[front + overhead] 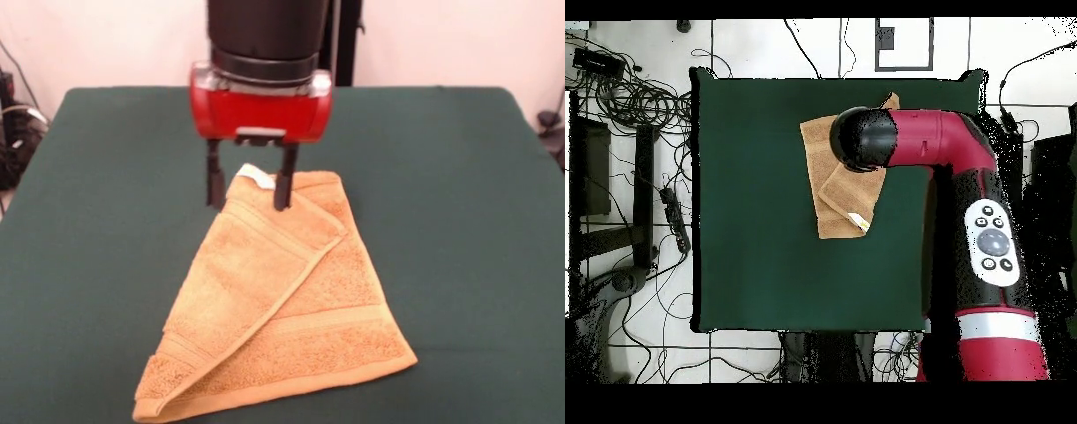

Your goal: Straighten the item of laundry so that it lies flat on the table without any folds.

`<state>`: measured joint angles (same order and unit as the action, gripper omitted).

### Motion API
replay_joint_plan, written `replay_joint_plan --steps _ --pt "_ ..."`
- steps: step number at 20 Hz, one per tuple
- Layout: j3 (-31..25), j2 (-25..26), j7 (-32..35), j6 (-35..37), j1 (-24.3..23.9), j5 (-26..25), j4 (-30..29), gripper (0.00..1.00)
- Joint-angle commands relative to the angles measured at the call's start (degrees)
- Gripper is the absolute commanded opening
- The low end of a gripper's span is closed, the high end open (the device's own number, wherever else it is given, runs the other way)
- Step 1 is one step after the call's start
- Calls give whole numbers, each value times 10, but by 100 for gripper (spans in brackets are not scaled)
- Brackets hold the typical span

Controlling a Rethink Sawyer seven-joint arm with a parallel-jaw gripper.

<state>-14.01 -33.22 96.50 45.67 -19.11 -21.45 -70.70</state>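
**Towel still folded over; the flattening is yet to be done**

At the left of the front view lies bare tabletop [97, 221], a plain dark green cloth with a matte, slightly felted look and no wrinkles to speak of. Nothing else sits on it there.

Toward the middle rests the towel [291, 327], an orange-tan terry piece with a looped, nubbly pile. It is not flat. One large flap is turned over the rest along a long diagonal fold that runs from the near left corner up toward the far right, so the whole thing reads as a rough triangle rather than a square. Smoother woven band stripes cross both the flap and the lower layer, and a small white tag [256, 175] shows at the far corner of the flap. As a judgement, the task is barely begun: the flap must be lifted and laid back, and any leftover creases smoothed.

Above the middle of the towel hangs the pincer [247, 187], two slim black fingers [283, 181] under a glossy red housing and a black cylindrical wrist. Its fingers stand apart, open; they do not touch the cloth.

Right of the towel, the tabletop is again bare green. From overhead the towel lies near the table's far edge, partly hidden by the arm [965, 150].
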Motion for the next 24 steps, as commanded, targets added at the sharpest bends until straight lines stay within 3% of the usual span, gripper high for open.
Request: replay_joint_plan --steps 1,13,24 --pt "6 7 112 -75 49 1 -146 100" --pt "31 90 166 -216 74 28 -165 100" --pt "54 117 149 -247 88 60 -156 100"
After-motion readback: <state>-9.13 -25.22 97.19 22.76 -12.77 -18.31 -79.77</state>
